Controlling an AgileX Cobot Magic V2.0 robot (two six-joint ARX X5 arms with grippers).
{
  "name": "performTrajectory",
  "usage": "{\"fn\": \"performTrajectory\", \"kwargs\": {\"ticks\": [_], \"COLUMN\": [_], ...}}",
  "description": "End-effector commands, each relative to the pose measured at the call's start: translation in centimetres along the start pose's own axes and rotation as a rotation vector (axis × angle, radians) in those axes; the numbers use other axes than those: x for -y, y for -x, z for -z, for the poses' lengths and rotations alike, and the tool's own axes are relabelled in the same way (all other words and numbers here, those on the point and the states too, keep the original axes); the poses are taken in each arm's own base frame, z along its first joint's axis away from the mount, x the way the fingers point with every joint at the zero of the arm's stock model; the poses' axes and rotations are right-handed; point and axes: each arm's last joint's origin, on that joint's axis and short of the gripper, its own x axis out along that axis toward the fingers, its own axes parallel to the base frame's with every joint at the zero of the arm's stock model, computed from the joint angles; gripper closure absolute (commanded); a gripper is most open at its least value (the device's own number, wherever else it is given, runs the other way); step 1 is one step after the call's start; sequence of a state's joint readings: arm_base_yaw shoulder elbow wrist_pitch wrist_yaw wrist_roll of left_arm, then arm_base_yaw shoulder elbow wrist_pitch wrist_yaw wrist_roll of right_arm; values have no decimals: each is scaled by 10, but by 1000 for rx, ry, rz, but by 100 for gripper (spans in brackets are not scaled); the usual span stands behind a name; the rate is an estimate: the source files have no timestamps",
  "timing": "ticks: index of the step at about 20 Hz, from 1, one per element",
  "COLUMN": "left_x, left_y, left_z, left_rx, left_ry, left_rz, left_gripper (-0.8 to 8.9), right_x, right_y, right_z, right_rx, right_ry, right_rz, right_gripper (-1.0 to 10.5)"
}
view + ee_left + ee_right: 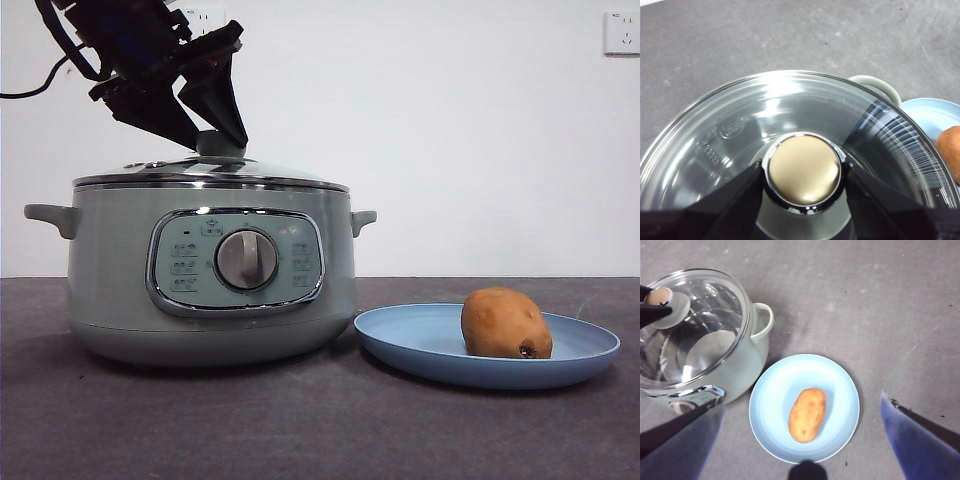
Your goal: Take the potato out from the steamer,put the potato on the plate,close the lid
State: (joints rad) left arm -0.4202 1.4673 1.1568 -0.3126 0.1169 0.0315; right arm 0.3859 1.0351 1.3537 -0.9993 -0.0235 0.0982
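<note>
front view: lid (210, 172) knob betw left tool (222, 125) jaws

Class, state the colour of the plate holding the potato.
Light blue; the plate under the potato shows best in the right wrist view.

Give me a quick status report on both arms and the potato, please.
Left pincer closed on lid knob, lid seated on steamer. Right pincer open, high over plate. Potato on plate. Nothing in the way.
</note>
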Motion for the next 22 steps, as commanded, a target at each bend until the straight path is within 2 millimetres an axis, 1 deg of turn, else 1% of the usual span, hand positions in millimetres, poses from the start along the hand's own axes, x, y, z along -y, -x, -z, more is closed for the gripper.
{"fn": "performTrajectory", "kwargs": {"ticks": [1,3,4,5,6,7,8,11,13,15,17,20,22], "left_x": [-1,-1,-1,-1,-1,-1,-1,-1,-1,1,3,9,15], "left_y": [-3,-3,-3,-3,-3,-3,-3,0,6,21,43,88,125], "left_z": [7,7,7,7,6,5,4,-2,-13,-27,-42,-61,-67], "left_rx": [-46,-46,-44,-41,-33,-26,-16,8,34,73,112,180,241], "left_ry": [9,13,13,13,12,11,10,7,4,-1,-5,-17,-31], "left_rz": [-8,-8,-8,-9,-11,-10,-10,-10,-11,-11,-10,17,71], "left_gripper": [815,811,789,684,545,442,382,373,374,373,374,374,375], "right_x": [0,0,0,0,0,0,0,0,0,0,0,0,0], "right_y": [-1,-1,-1,-1,-1,-1,-1,-1,-1,-1,-1,-1,-1], "right_z": [0,0,0,0,0,0,0,0,0,1,1,1,1], "right_rx": [-3,-3,-3,-3,-4,-5,-6,-7,-8,-9,-9,-9,-10], "right_ry": [-10,-10,-10,-10,-10,-10,-10,-10,-10,-10,-10,-9,-9], "right_rz": [3,0,0,0,0,0,0,0,0,0,0,-2,-3], "right_gripper": [384,384,384,384,384,384,384,384,384,384,384,384,384]}}
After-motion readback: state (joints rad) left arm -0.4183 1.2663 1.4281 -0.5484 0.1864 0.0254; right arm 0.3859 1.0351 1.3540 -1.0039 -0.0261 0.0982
